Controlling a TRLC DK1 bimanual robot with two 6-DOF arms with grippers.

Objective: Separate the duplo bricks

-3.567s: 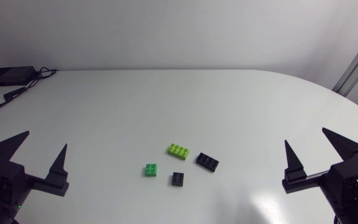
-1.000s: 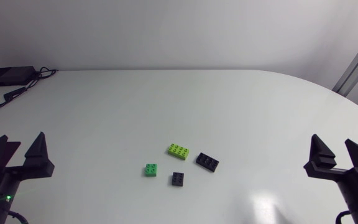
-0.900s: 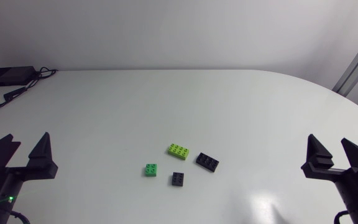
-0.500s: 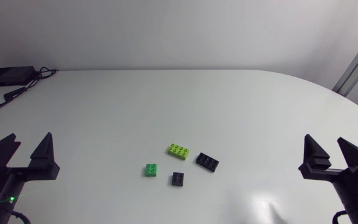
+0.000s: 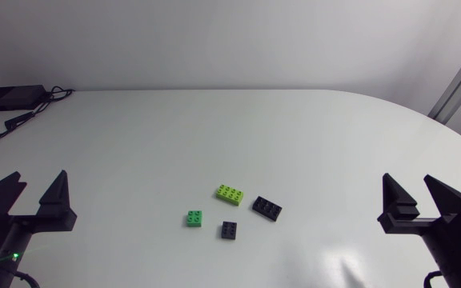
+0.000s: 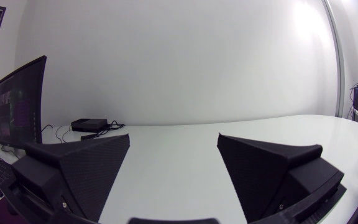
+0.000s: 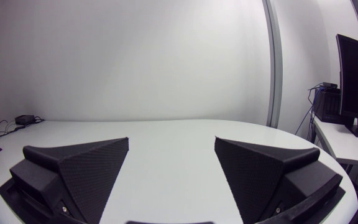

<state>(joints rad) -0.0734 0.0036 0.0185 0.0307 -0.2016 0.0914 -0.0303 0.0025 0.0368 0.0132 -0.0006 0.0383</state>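
Left claw, right claw spread, empty, bodies cut off at head view edge; four duplo bricks apart.

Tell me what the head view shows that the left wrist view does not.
Only the head view: four bricks lying apart near the middle of the table, namely the lime brick, green brick, small black brick and long black brick, plus the right gripper, open. Only the left wrist view: a close look at the left gripper, open with nothing between its fingers. Both: the left gripper, the white table and the black box with cables at the far corner.
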